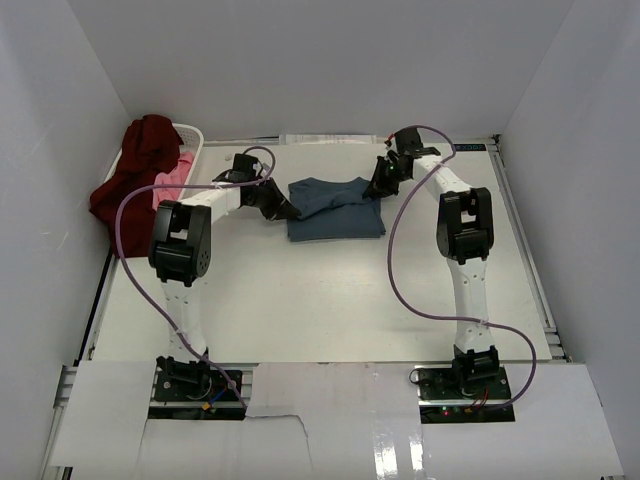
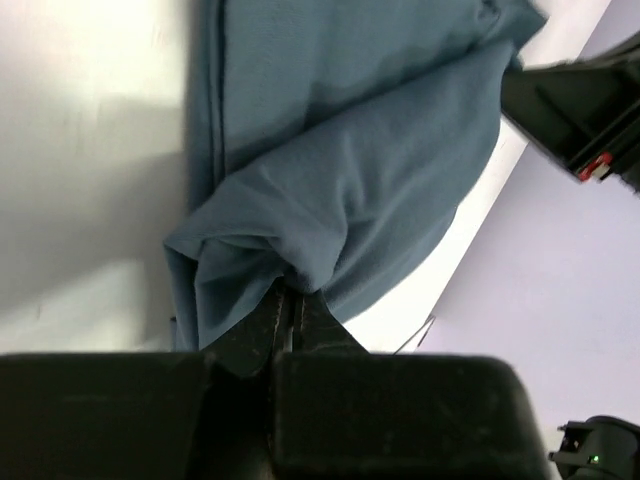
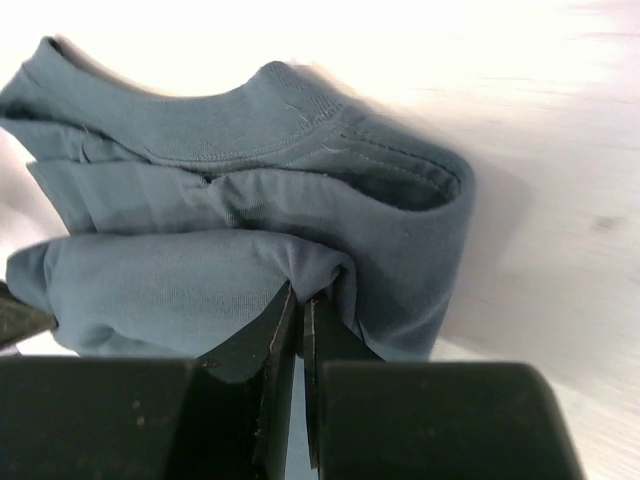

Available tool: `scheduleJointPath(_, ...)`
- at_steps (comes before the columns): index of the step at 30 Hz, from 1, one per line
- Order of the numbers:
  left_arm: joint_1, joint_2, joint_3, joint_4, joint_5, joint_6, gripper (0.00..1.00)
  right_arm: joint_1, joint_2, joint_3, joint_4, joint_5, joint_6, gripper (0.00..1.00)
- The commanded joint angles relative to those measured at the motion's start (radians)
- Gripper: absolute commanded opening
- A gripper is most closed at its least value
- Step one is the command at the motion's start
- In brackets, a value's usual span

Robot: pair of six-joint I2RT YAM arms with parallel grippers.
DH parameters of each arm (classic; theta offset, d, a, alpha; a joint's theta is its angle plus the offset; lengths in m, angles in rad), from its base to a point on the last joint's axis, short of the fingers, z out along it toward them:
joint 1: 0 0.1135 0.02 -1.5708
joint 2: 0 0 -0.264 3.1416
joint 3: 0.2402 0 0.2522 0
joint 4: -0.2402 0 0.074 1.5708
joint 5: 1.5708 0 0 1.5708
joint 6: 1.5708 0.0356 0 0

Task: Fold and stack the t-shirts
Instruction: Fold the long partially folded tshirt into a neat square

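A teal-blue t-shirt (image 1: 335, 208) lies partly folded on the table at the far middle. My left gripper (image 1: 283, 207) is shut on a bunch of its cloth at the left edge, and the pinched fold of the teal-blue t-shirt (image 2: 330, 200) rises off the table. At the right far corner my right gripper (image 1: 378, 186) is shut on a fold beside the collar of the teal-blue t-shirt (image 3: 240, 230). A dark maroon t-shirt (image 1: 135, 165) hangs over a white basket (image 1: 193, 135) at the far left, with a pink t-shirt (image 1: 170, 180) inside.
White walls close the table at the back and on both sides. The basket stands at the far-left corner next to my left arm (image 1: 180, 240). Purple cables loop beside both arms.
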Motion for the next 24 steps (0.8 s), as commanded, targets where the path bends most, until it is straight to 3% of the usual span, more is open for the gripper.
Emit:
scheduleJointPath(1, -0.002, -0.132, -0.097, -0.013, -0.034, 0.038, 0.05, 0.037, 0.04, 0.042, -0.065, -0.015, -0.046, 0.08)
scheduleJointPath(13, -0.004, -0.372, -0.396, 0.029, -0.067, 0.026, 0.03, 0.103, -0.182, -0.322, 0.048, -0.025, -0.059, 0.08)
scheduleJointPath(17, -0.006, -0.375, -0.373, 0.026, -0.075, 0.023, 0.03, 0.103, -0.215, -0.304, 0.039, -0.023, -0.057, 0.08)
scheduleJointPath(24, -0.004, -0.344, -0.154, -0.062, -0.129, 0.038, 0.03, 0.103, -0.285, -0.268, 0.004, -0.017, -0.052, 0.08)
